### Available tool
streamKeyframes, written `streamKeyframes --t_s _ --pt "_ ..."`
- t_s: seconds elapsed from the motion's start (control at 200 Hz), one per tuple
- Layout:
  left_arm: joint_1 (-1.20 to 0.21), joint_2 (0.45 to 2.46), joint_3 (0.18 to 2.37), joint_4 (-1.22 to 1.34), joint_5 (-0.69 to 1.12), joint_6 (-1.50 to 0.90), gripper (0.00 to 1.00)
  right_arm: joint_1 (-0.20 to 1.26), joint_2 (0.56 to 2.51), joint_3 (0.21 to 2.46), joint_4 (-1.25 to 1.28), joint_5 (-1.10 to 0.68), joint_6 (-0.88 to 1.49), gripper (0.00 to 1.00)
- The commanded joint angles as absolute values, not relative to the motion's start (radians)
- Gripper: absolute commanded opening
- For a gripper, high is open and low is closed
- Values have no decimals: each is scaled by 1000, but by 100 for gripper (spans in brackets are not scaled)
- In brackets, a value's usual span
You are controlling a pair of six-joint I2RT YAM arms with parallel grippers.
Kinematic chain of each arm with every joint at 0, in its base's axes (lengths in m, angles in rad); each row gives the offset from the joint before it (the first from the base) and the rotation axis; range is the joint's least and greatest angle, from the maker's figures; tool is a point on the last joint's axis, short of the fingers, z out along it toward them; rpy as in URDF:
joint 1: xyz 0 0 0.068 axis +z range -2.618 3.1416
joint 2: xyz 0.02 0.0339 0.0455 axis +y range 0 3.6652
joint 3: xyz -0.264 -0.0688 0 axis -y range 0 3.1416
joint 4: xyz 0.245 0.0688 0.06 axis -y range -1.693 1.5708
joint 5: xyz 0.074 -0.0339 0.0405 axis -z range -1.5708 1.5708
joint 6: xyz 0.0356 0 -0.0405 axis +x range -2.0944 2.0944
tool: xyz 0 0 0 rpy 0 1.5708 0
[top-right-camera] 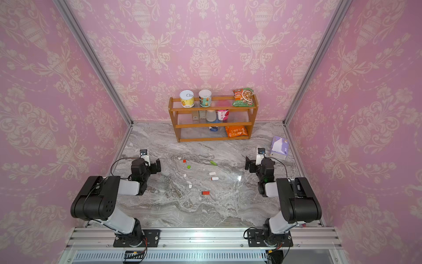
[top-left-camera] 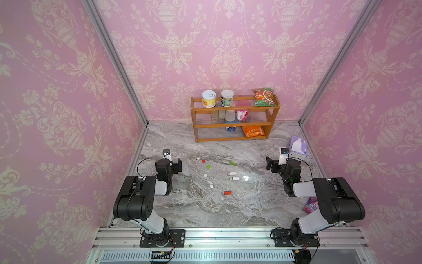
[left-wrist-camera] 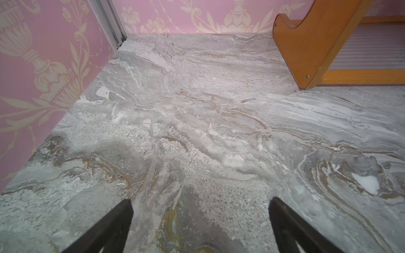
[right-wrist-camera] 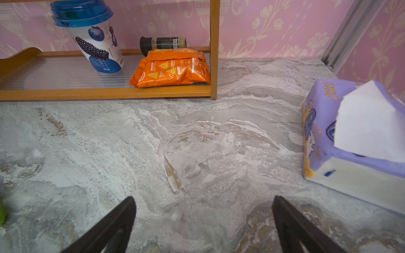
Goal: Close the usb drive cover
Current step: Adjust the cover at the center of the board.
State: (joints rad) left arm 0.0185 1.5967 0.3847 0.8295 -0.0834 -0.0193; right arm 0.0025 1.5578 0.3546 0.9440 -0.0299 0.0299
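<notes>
Several USB drives lie uncapped mid-table in both top views: a red one [top-left-camera: 227, 193] [top-right-camera: 206, 193], two white ones [top-left-camera: 231, 173] [top-left-camera: 235, 178], and a green one [top-left-camera: 232, 163] whose edge shows in the right wrist view [right-wrist-camera: 1, 210]. Loose caps lie to their left: red [top-left-camera: 203, 161], green [top-left-camera: 208, 166] and white [top-left-camera: 205, 175] [top-left-camera: 211, 185]. My left gripper [top-left-camera: 177, 166] [left-wrist-camera: 200, 200] hovers open at the left side, away from them. The right gripper [top-left-camera: 270, 163] [right-wrist-camera: 203, 199] stands open at the right side. Only bare marble lies between either pair of fingers.
A wooden shelf [top-left-camera: 233, 125] [right-wrist-camera: 109, 93] with cans, cups and snack bags stands against the back wall. A purple tissue box [top-left-camera: 298, 146] [right-wrist-camera: 328, 131] sits just behind the right gripper. A purple packet [top-left-camera: 310, 204] lies under the right arm. Pink walls close in three sides.
</notes>
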Motion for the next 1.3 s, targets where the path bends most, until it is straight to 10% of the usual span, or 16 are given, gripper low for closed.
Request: streamKeyframes --t_s 0.0,0.74,1.296 --pt "28 1581 404 815 -68 -31 99 0 1543 362 957 -34 44 100" --pt "28 1552 414 774 -140 -56 99 1 1487 360 913 13 56 100" --pt "24 1134 500 217 -205 -305 94 83 1360 757 -34 25 168 100"
